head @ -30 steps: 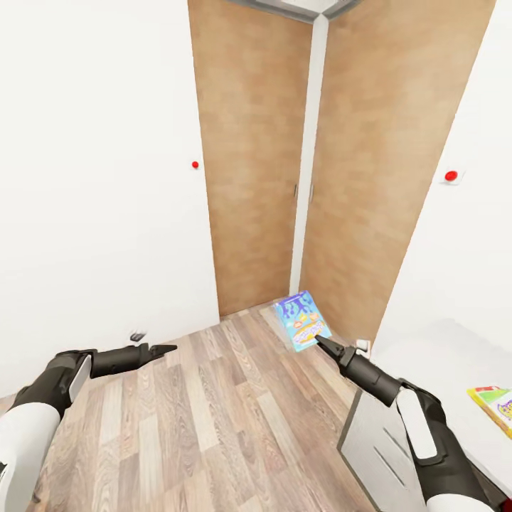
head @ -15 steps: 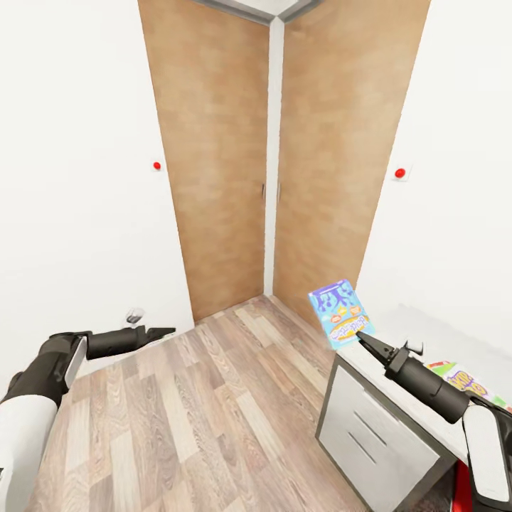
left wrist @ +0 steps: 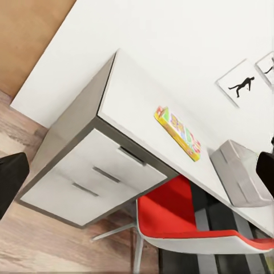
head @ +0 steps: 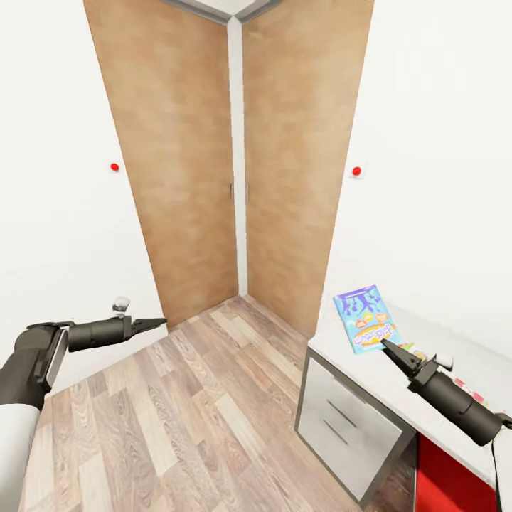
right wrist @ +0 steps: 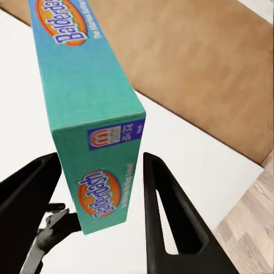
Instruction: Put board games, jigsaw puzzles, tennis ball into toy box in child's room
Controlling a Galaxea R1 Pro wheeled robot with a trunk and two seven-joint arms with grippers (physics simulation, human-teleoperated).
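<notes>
Fingers of the right gripper (head: 387,345) clamp the lower edge of a blue flat board game box (head: 365,318), held upright above the pale grey table (head: 355,363) near its end corner, likely for carrying to the light grey toy box (left wrist: 242,174). Left gripper (head: 158,322) hangs idle over wood floor (head: 178,412), fingers spread wide open on nothing.

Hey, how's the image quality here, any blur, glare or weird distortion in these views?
Head view: sharp, evenly lit, wardrobe edges splay with wide-angle stretch. Left wrist view: crisp, the table tilted across the frame. Right wrist view: the board game looms large, lettering readable, no glare.
</notes>
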